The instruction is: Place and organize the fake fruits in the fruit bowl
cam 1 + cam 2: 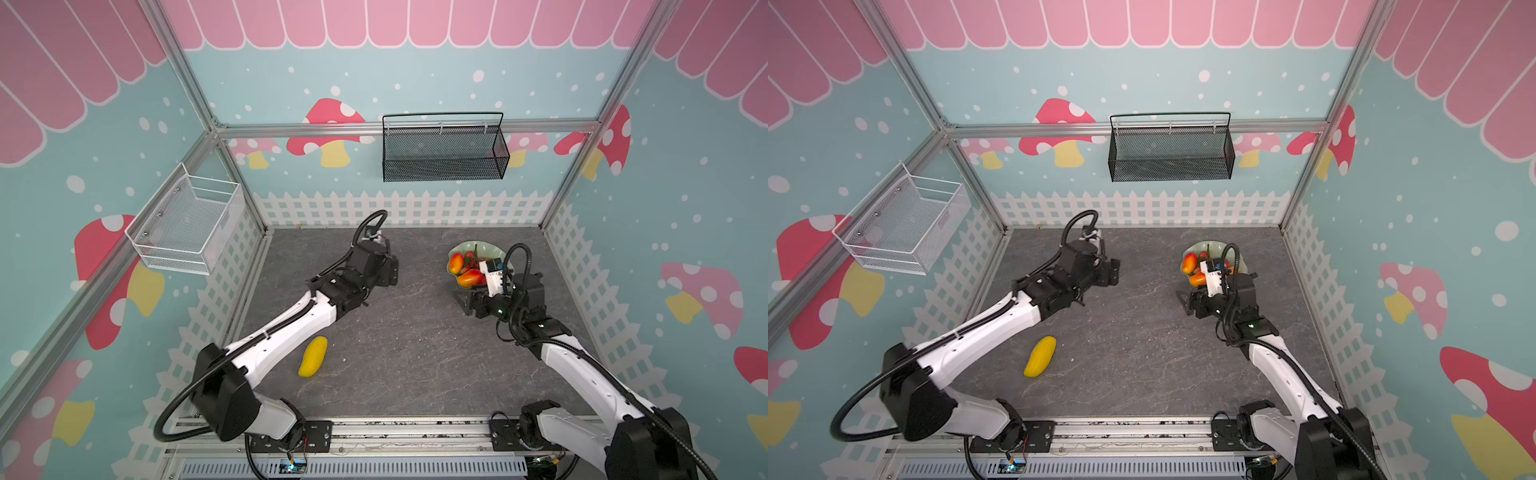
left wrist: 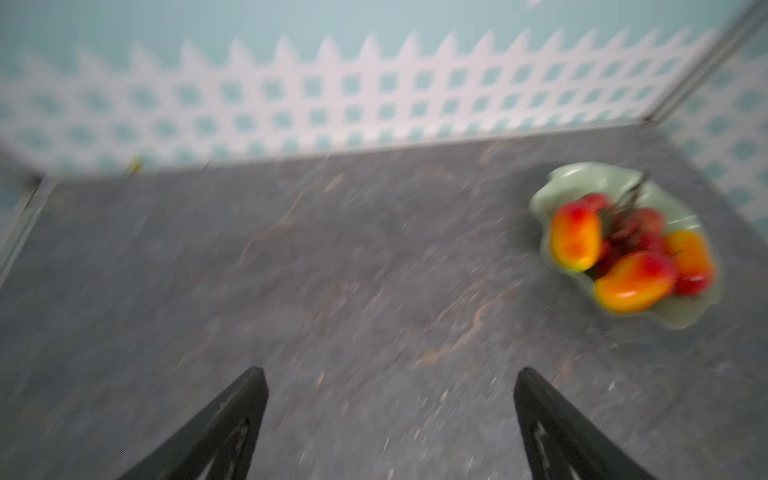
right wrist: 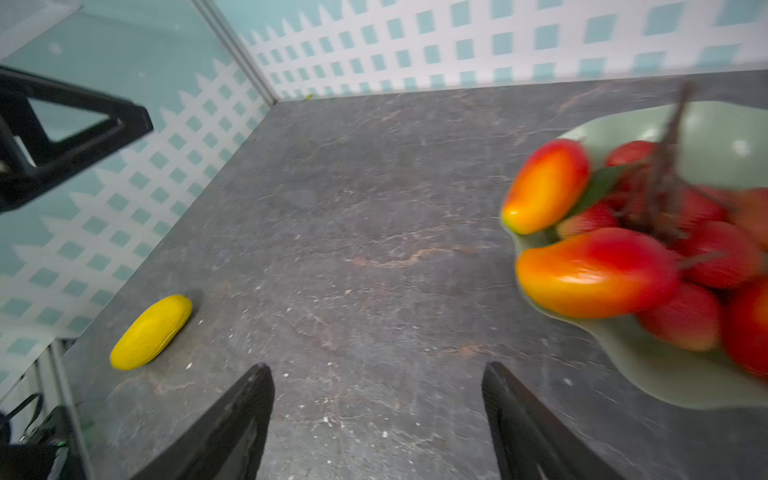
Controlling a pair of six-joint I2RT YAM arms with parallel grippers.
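The pale green fruit bowl [image 1: 465,247] [image 2: 582,178] [image 3: 715,137] stands at the back right of the table. It holds three red-orange mangoes [image 2: 575,237] [image 2: 633,282] [image 2: 688,257] and a cluster of red balls [image 2: 640,226] on a brown stem. The yellow curved fruit [image 1: 313,356] [image 1: 1040,356] [image 3: 150,332] lies alone on the table at the front left, under the left arm. My left gripper [image 1: 394,270] [image 2: 388,374] hangs open and empty over the table's middle, left of the bowl. My right gripper [image 1: 462,301] [image 3: 378,370] is open and empty just in front of the bowl.
A black mesh basket [image 1: 444,151] hangs on the back wall and a white wire basket [image 1: 187,224] on the left wall. The grey stone-look table [image 1: 395,332] ends at fence-printed walls. A left finger [image 3: 75,137] shows in the right wrist view.
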